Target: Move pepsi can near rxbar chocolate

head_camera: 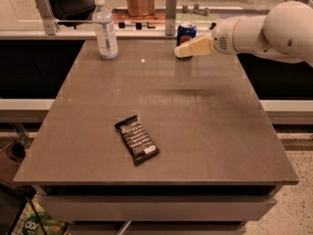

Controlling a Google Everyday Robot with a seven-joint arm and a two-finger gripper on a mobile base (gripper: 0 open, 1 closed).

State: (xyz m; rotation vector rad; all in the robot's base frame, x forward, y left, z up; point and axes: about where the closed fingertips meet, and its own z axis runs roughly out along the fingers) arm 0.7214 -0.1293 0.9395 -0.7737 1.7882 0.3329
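stage: reaching, can not yet moved | pepsi can (187,32): well apart from rxbar chocolate (137,139), far behind it | my gripper (191,48): against the can's front, open or closed I cannot tell | left: grasp, carry, set down beside rxbar chocolate

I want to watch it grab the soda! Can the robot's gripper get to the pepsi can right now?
Probably yes. The gripper sits right in front of the pepsi can at the far edge of the table, covering its lower part, with nothing between them. The water bottle stands well aside.
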